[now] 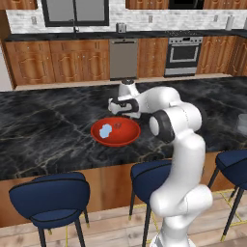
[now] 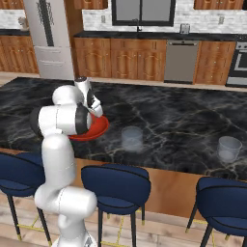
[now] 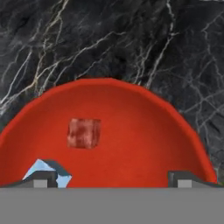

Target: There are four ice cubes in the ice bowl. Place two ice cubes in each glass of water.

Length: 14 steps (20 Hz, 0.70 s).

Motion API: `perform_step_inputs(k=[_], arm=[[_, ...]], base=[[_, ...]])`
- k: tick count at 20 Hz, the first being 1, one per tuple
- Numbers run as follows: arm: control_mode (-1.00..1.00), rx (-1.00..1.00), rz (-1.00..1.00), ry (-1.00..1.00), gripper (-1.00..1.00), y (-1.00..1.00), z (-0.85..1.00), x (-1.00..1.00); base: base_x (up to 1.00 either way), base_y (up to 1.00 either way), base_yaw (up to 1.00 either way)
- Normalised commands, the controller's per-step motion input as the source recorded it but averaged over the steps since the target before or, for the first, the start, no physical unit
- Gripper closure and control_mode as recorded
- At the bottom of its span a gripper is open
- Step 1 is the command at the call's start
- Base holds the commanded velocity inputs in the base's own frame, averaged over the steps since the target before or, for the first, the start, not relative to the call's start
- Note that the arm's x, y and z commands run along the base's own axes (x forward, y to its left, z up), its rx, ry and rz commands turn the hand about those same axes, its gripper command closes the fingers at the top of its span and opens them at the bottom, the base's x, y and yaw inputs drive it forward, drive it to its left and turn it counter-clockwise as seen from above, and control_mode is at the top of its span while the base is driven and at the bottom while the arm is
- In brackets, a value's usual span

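Nearest, blue stools [image 1: 50, 197] tucked under the counter edge. Then red bowl [image 1: 116, 131] on black marble counter [image 1: 43, 125], pale ice cubes [image 1: 105, 130] pooled at its left; gripper [image 3: 111, 177] poised just above, fingers spread wide and empty, likely readied for a pick. Further right, two glasses [image 2: 131, 139], [image 2: 228, 148] apart, waiting for ice.

A black marble counter veined in pale gold [image 1: 48, 125] is seen. On it a shallow round bright-red bowl [image 1: 126, 139] is set near the front edge, and two short clear cylindrical tumblers [image 2: 131, 139] [image 2: 228, 148] are stood well apart
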Motion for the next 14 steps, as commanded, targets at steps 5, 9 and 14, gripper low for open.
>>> perform_step_inputs(k=[5, 9, 14], arm=[[-1.00, -0.02, 0.00, 0.10, -1.00, 0.28, -0.59, 0.54], [-1.00, -0.06, 0.00, 0.10, -1.00, 0.03, -0.62, 0.60], [-1.00, -0.02, 0.00, 0.11, -1.00, 0.02, -0.44, 0.44]], base=[[0.00, 0.00, 0.00], [0.00, 0.00, 0.00], [0.00, 0.00, 0.00]])
